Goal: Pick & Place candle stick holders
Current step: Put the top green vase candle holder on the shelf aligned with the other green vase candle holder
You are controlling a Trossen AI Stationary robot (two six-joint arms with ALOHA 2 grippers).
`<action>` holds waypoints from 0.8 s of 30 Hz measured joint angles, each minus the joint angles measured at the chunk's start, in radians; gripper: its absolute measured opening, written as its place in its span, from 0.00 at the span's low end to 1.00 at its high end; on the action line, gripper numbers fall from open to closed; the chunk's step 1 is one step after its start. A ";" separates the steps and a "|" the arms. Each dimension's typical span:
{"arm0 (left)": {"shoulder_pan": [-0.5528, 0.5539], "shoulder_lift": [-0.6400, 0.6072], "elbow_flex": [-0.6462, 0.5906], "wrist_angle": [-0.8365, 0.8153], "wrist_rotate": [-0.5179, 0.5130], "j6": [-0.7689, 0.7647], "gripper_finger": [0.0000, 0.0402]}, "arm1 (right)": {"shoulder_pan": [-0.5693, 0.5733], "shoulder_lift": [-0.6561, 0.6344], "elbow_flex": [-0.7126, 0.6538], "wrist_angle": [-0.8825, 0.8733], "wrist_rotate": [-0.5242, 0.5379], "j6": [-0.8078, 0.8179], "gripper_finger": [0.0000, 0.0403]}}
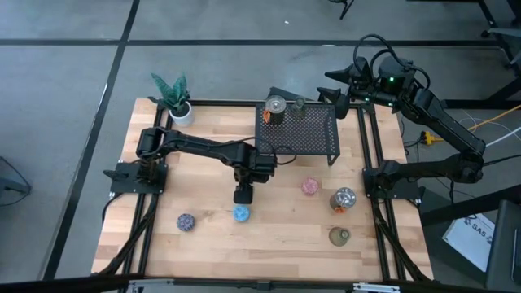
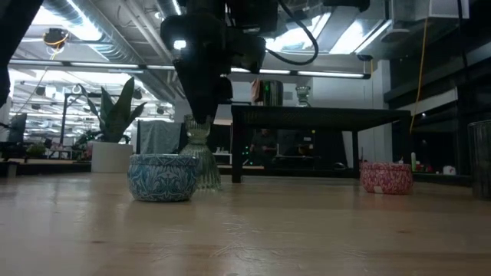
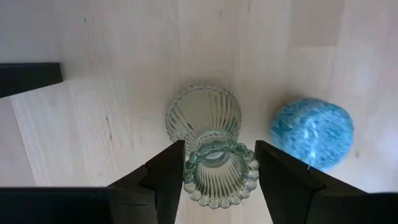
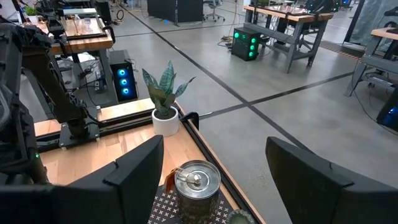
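In the high view, the left gripper [image 1: 243, 195] is being held low over the middle of the wooden table [image 1: 203, 244], just beside the blue holder [image 1: 242, 213]. The clear glass holder itself is being hidden under the gripper here. A purple-speckled holder [image 1: 186, 221], a pink holder [image 1: 309, 187], a silvery holder [image 1: 343, 198] and an olive-green holder [image 1: 339, 236] are being seen apart on the table. The right gripper [image 1: 340, 85] is being kept above the far edge of the black mesh rack [image 1: 298, 130], on which a second silvery holder [image 1: 276, 105] is standing. No writing that can be read is being shown, except a few unclear letters on a paper at the floor.

In the low view, the clear glass holder [image 2: 198, 157] is being seen upright on the table, directly behind the blue holder [image 2: 162, 177], with the left gripper at its top.

In the left wrist view, the beaded rim of the clear glass holder [image 3: 215, 167] is lying between the two fingers [image 3: 163, 177], which are standing close at both sides; if they are already pressing it cannot be told.

In the right wrist view, the right fingers [image 4: 134, 174] are being held wide apart, grasping nothing, above the silvery holder [image 4: 198, 186], with the potted plant [image 4: 165, 99] behind.
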 joint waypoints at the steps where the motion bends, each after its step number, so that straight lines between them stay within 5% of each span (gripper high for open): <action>1: 0.001 0.000 0.014 -0.013 0.005 0.000 0.44 | 0.000 0.000 0.000 0.000 0.000 0.000 0.71; 24: 0.122 -0.002 0.449 -0.269 0.098 -0.103 0.43 | -0.005 -0.018 0.000 -0.009 -0.003 -0.008 0.71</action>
